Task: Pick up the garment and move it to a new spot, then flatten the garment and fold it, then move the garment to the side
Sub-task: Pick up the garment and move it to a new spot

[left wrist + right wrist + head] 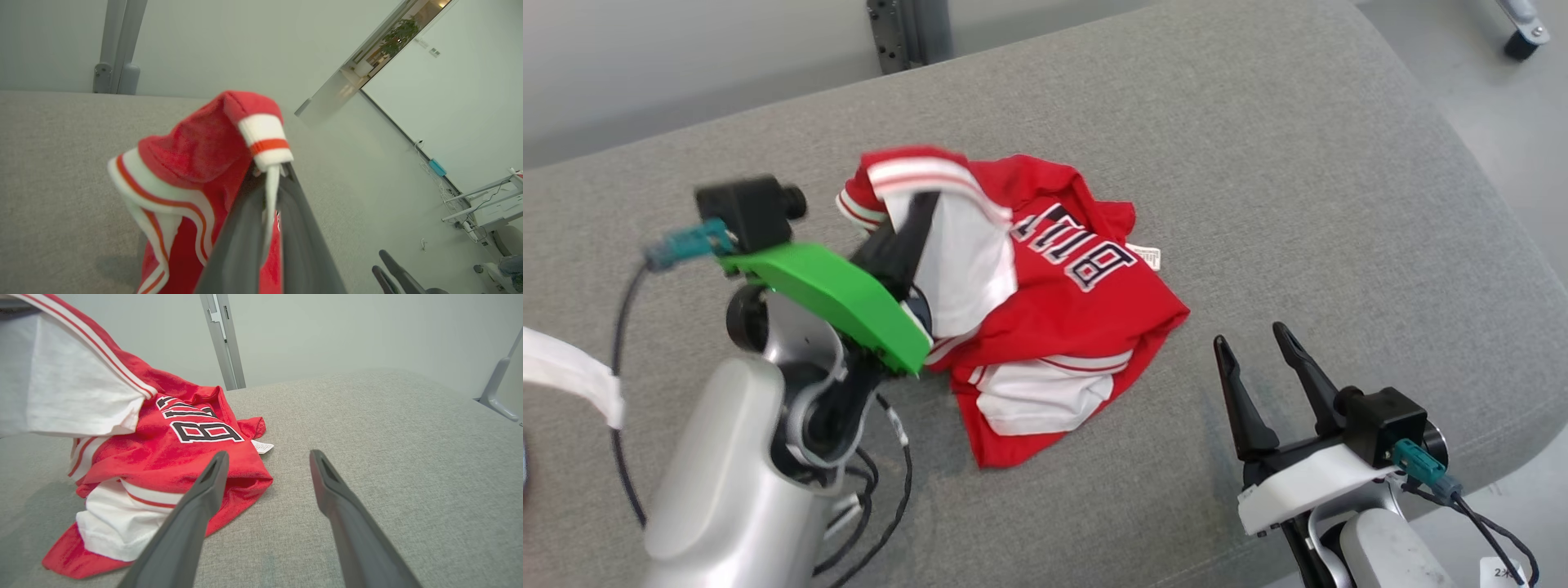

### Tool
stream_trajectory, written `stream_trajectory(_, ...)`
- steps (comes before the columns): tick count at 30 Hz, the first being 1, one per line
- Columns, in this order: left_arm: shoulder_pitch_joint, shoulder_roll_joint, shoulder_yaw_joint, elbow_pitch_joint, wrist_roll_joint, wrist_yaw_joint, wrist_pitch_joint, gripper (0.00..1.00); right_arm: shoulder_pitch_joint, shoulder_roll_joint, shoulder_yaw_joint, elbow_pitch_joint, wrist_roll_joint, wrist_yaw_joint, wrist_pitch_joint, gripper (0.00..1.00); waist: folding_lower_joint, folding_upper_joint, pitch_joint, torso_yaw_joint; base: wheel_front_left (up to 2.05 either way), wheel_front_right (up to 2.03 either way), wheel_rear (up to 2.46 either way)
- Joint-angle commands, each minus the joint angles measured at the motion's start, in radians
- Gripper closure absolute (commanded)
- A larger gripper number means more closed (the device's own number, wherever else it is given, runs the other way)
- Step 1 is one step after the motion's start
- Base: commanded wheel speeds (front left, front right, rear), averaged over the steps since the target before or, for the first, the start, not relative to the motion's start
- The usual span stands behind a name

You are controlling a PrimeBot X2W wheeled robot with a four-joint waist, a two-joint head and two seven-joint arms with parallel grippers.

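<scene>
garment (pixel 1054 327) midway on the bench (pixel 1258 163)
left tool (pixel 921 214) at its left part; right tool (pixel 1251 336) apart to its right, by the front edge

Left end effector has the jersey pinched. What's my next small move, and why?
Probably open the left end effector and let the cloth go. It is shut on a white-trimmed edge of the jersey, yet most of the cloth lies bunched on the grey cushion. The right end effector is open beside it, holding nothing, so the left alone has cloth to release.
</scene>
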Motion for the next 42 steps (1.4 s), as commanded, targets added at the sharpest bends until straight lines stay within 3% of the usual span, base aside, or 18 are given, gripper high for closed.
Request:
stream_trajectory(1,0.023,0.008,-0.013,0.069,0.035,-0.028,-0.049,1.00,0.013,-0.002,0.003,0.002,0.001,0.000,-0.004,0.00,0.0000,0.0000,0.036,-0.040,0.00,0.00,0.00)
stream_trajectory(3,0.040,0.005,-0.042,0.180,0.084,-0.054,-0.123,1.00,0.009,-0.001,0.007,0.006,-0.007,0.000,-0.004,0.00,0.0000,0.0000,0.039,-0.042,0.00,0.00,0.00)
stream_trajectory(4,0.048,-0.009,-0.051,0.235,0.095,-0.062,-0.155,0.86,0.009,-0.001,0.008,0.009,-0.010,0.000,-0.004,0.00,0.0000,0.0000,0.037,-0.041,0.00,0.00,0.00)
stream_trajectory(5,0.047,-0.025,-0.060,0.278,0.107,-0.071,-0.185,0.63,0.009,-0.001,0.007,0.010,-0.014,0.000,-0.004,0.00,0.0000,0.0000,0.034,-0.039,0.00,0.00,0.00)
stream_trajectory(6,0.044,-0.038,-0.067,0.314,0.110,-0.077,-0.205,0.06,0.010,-0.002,0.004,0.008,-0.018,0.000,-0.004,0.00,0.0000,0.0000,0.031,-0.032,0.00,0.00,0.00)
stream_trajectory(7,0.041,-0.044,-0.071,0.340,0.113,-0.084,-0.228,0.00,0.011,-0.002,-0.001,0.008,-0.025,0.000,-0.004,0.00,0.0000,0.0000,0.025,-0.024,0.00,0.00,0.00)
stream_trajectory(13,0.106,-0.015,-0.085,0.348,0.159,-0.095,-0.363,0.00,0.029,-0.003,-0.033,0.017,-0.071,0.000,-0.004,0.00,0.0000,0.0000,-0.040,0.038,0.00,0.00,0.00)
stream_trajectory(18,0.279,0.041,-0.039,0.241,0.160,-0.070,-0.472,0.00,0.055,-0.003,-0.066,0.008,-0.106,0.000,-0.004,0.00,0.0000,0.0000,-0.108,0.097,0.00,0.00,0.00)
stream_trajectory(24,0.472,0.092,0.015,0.141,0.218,-0.010,-0.551,0.00,0.085,-0.002,-0.104,-0.004,-0.158,0.000,-0.004,0.00,0.0000,0.0000,-0.158,0.180,0.00,0.00,0.00)
stream_trajectory(28,0.555,0.069,0.090,0.089,0.286,0.000,-0.565,0.00,0.110,-0.002,-0.123,-0.008,-0.197,0.000,-0.004,0.00,0.0000,0.0000,-0.187,0.228,0.00,0.00,0.00)
stream_trajectory(30,0.595,0.030,0.147,0.070,0.315,-0.009,-0.564,0.00,0.125,-0.002,-0.131,-0.008,-0.213,0.000,-0.004,0.00,0.0000,0.0000,-0.198,0.251,0.00,0.00,0.00)
stream_trajectory(36,0.668,-0.045,0.322,0.052,0.454,-0.089,-0.564,0.00,0.164,-0.002,-0.156,-0.019,-0.222,0.000,-0.004,0.00,0.0000,0.0000,-0.220,0.282,0.00,0.00,0.00)
stream_trajectory(42,0.708,-0.097,0.445,0.066,0.523,-0.121,-0.563,0.00,0.181,-0.003,-0.159,-0.016,-0.211,0.000,-0.004,0.00,0.0000,0.0000,-0.227,0.277,0.00,0.00,0.00)
